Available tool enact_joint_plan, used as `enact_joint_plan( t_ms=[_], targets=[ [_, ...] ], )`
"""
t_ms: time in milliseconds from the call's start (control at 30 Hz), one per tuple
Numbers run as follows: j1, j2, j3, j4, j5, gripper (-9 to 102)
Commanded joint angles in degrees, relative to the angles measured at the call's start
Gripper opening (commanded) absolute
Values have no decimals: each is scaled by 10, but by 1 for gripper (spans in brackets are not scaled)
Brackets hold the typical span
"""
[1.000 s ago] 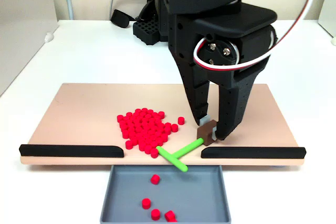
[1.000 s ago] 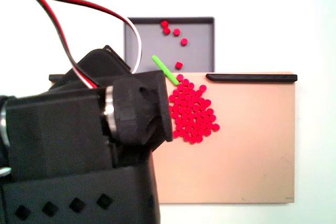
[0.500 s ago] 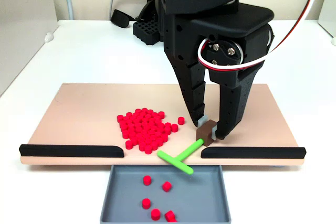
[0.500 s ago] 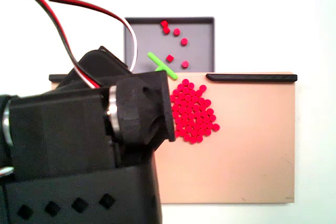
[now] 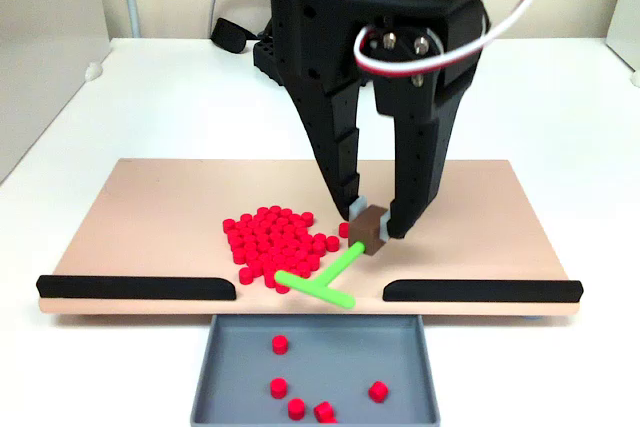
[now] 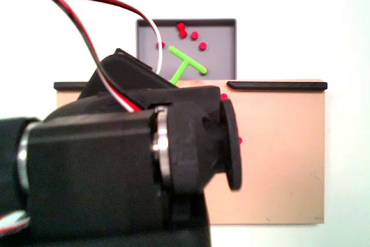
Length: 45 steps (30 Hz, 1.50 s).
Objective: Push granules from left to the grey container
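Note:
A heap of red granules [image 5: 272, 247] lies on the tan board [image 5: 150, 217], left of centre in a fixed view. My gripper [image 5: 372, 223] stands just right of the heap, shut on the brown block [image 5: 370, 230] at the end of the green T-shaped pusher [image 5: 316, 285]. The pusher's crossbar is at the heap's front edge, by the gap between the black strips. The grey container [image 5: 225, 387] sits below that gap and holds several granules [image 5: 281, 344]. In another fixed view the arm hides most of the heap. There the pusher [image 6: 186, 65] shows over the container [image 6: 222, 56].
Two black strips [image 5: 135, 287] [image 5: 482, 291] line the board's front edge, with a gap over the tray. Cables and a black base stand behind the board. The board's right half is bare. White table surrounds the board.
The gripper moved left and back toward the heap, carrying the pusher with it. The crossbar swung from over the tray to the heap's front. One granule in the tray rolled right.

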State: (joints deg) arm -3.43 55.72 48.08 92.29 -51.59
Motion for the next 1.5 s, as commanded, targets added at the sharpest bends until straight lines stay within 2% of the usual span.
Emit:
enact_joint_plan(
  t_ms=[0,167,500,733,900,1100,1467],
  targets=[
    [5,61,2,-3,-14,0],
    [-1,108,19,34,-40,0],
    [-22,359,302,34,-163,1],
    [-2,486,439,27,-275,0],
    [16,497,472,21,-324,0],
    [25,479,497,-34,-341,0],
    [48,468,496,-35,-359,0]
  ],
)
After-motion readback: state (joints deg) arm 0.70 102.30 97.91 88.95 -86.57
